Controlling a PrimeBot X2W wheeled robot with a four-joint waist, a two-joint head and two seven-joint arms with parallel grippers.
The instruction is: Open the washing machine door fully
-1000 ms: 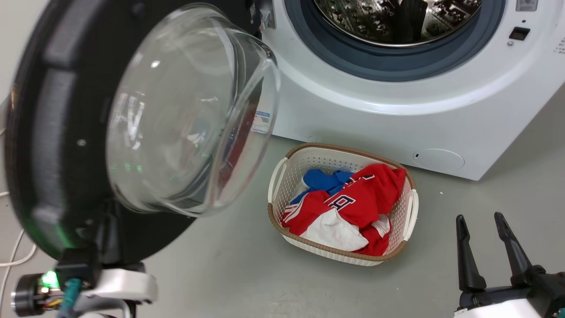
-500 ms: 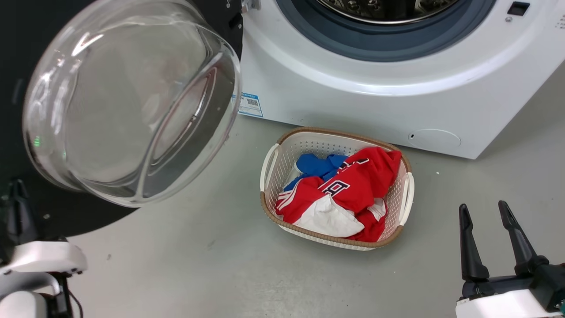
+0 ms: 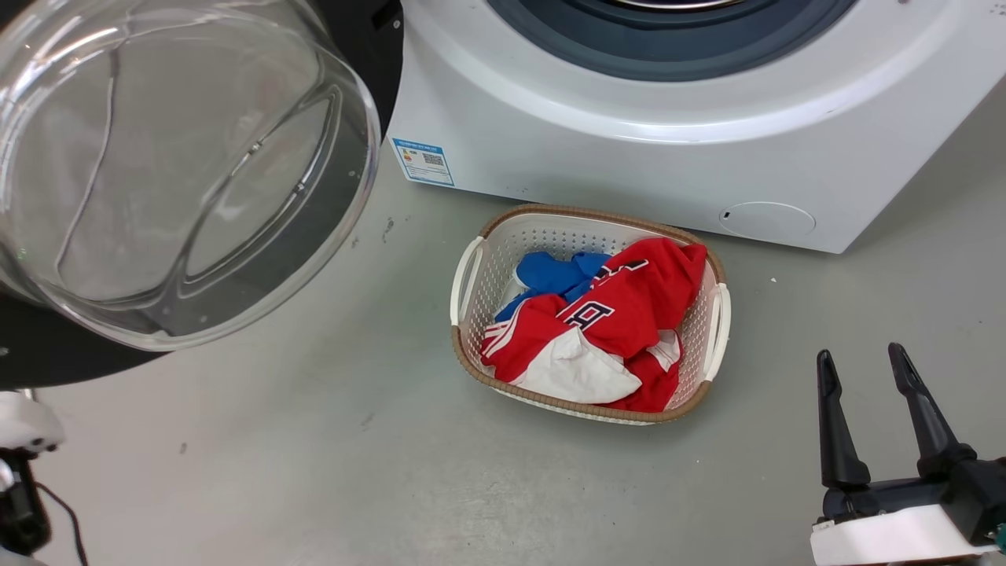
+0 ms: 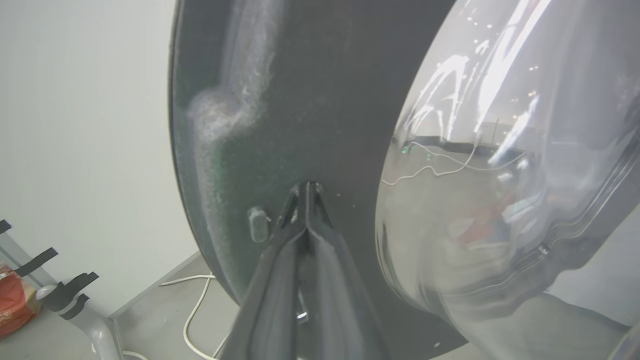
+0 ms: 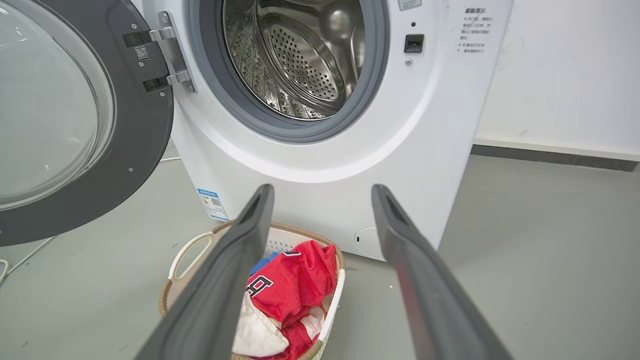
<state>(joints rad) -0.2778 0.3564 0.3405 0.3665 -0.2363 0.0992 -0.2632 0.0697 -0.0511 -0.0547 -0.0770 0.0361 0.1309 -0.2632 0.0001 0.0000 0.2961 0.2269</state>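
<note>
The washing machine door (image 3: 173, 173), a black disc with a bulging glass bowl, stands swung out to the left of the white washing machine (image 3: 629, 157). Its hinge side shows in the right wrist view, where the door (image 5: 135, 125) hangs beside the bare steel drum (image 5: 300, 55). In the left wrist view my left gripper (image 4: 306, 187) is shut, its tips against the door's dark inner face (image 4: 310, 100) beside the glass bowl (image 4: 500, 175). My right gripper (image 3: 859, 351) is open and holds nothing, low at the right, well away from the door. Its fingers (image 5: 321, 187) point at the machine front.
A white basket (image 3: 471, 275) with red, white and blue clothes stands on the grey floor before the machine, also in the right wrist view (image 5: 185, 250). A white cable (image 4: 195, 310) lies on the floor by the wall behind the door. My left wrist (image 3: 20, 424) shows pale at the lower left.
The door has swung further out to the left, showing more of the machine's front and its blue sticker. My left arm went with it toward the left edge. The head camera has also shifted.
</note>
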